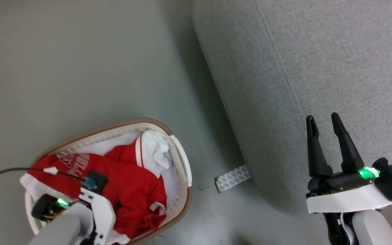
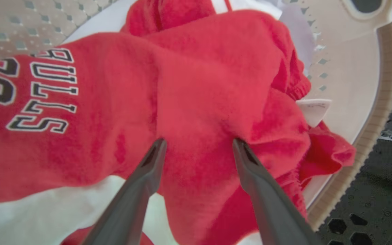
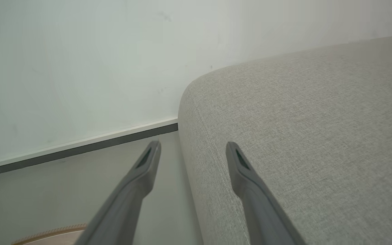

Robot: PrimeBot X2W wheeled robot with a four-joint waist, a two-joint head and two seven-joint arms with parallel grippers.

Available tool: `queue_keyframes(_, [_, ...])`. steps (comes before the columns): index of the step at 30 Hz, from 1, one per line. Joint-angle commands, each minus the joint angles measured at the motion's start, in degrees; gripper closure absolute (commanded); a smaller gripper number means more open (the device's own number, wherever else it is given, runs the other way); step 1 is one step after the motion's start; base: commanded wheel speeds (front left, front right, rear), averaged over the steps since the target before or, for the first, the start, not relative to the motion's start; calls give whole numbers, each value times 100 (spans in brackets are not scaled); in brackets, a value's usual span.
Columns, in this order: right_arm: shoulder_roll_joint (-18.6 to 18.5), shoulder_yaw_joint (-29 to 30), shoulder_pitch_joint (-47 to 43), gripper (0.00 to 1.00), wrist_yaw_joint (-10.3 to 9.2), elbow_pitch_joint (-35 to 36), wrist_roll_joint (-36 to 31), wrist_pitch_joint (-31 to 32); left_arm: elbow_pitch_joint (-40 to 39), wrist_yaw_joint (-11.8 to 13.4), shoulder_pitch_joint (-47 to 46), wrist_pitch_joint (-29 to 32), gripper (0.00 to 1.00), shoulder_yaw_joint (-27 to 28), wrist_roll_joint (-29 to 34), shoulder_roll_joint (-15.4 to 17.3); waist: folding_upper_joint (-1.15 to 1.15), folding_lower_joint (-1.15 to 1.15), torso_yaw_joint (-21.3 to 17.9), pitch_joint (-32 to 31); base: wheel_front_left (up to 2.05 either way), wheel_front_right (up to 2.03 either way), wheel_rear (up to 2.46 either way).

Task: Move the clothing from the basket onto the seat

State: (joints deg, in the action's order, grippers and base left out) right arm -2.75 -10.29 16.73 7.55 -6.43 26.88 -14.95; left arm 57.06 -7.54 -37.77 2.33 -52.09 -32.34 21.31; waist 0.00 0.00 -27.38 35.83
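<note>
Red clothing (image 1: 131, 183) with white trim and lettering lies heaped in the cream basket (image 1: 182, 160) on the floor at lower left. In the left wrist view my left gripper (image 2: 199, 143) is open, its two fingertips over a fold of the red clothing (image 2: 196, 92) inside the basket (image 2: 349, 85). The left wrist (image 1: 90, 190) hangs over the basket in the head view, its fingers hidden. Empty and open, my right gripper (image 1: 322, 120) hovers over the grey seat (image 1: 318, 61) at lower right. The right wrist view has the gripper (image 3: 192, 146) above the rounded edge of the seat (image 3: 301, 136).
A plain white cloth (image 1: 157, 149) lies under the red garments at the basket's far side. A strip of white patterned tape (image 1: 231, 177) lies on the floor at the sofa's base. Bare grey floor (image 1: 80, 61) spreads to the left, and a pale wall (image 3: 80, 68) stands beyond.
</note>
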Motion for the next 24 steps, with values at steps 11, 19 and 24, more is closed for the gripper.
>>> queue_keyframes(11, [-5,-209,233,0,-12,97,353,-12,115,4,-612,735,0,-999,-391,429,0,0,-298,838,0,0,0])
queue_keyframes(19, [-3,-239,287,0,-12,99,388,-12,122,4,-867,707,100,-1491,-697,413,0,0,-266,966,0,0,0])
queue_keyframes(24, [-4,-233,318,0,-12,33,316,-12,169,3,-896,553,100,-1684,-914,350,0,0,-235,850,0,0,0])
